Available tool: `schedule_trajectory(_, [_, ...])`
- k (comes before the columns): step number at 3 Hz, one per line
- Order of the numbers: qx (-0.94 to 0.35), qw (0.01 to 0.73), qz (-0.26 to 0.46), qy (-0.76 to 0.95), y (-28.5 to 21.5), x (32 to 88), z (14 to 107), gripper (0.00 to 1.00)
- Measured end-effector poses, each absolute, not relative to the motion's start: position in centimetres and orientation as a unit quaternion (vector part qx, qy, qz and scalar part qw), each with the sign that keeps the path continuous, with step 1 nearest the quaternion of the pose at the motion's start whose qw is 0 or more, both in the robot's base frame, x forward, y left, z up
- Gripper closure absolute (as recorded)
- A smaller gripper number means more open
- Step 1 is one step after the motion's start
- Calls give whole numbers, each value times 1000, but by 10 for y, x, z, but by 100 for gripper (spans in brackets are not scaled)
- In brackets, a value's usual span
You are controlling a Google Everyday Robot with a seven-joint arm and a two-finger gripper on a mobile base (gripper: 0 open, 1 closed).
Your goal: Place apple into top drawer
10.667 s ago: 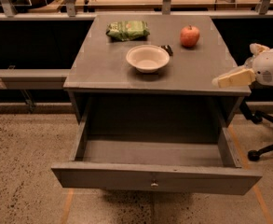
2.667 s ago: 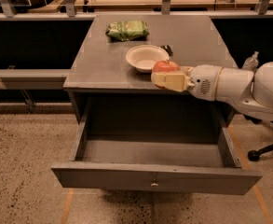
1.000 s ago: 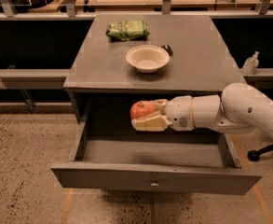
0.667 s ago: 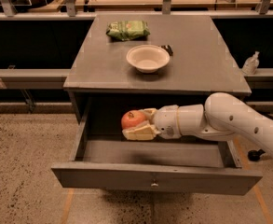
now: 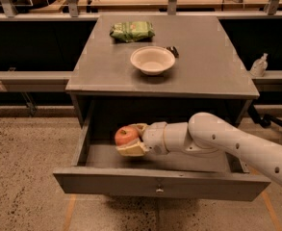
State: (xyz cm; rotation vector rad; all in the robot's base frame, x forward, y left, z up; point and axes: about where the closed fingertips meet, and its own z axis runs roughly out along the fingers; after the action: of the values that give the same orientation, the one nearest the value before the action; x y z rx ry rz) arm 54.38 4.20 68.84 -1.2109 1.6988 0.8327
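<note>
The red apple [image 5: 126, 135] is held between the cream fingers of my gripper [image 5: 129, 139], over the left part of the open top drawer [image 5: 160, 185]. The gripper is shut on the apple and reaches in from the right on a white arm [image 5: 217, 141]. The drawer is pulled out wide, its grey front panel with a small round knob [image 5: 156, 190] facing me. The apple sits a little above the drawer floor, near the left side wall.
On the grey cabinet top [image 5: 203, 66] stand a cream bowl [image 5: 152, 60], a green snack bag [image 5: 132, 31] and a small dark object [image 5: 173, 52]. A hand-sanitiser bottle [image 5: 259, 65] sits on a ledge at right. Speckled floor surrounds the cabinet.
The gripper has carried the apple from the cabinet top down in front of it and leftward, into the open drawer space. The drawer has stayed open.
</note>
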Motion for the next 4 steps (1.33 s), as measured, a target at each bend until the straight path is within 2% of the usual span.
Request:
schedule_trajectory(1, [-508,443,295,678,44,560,660,82])
schedule_trajectory(2, [-522,442,283,672,42,571,638,60])
schedule_trajectory(3, [-530,438,294,664,40,574,631,36])
schedule_trajectory(4, [-525,435,311,662,30,571,645,5])
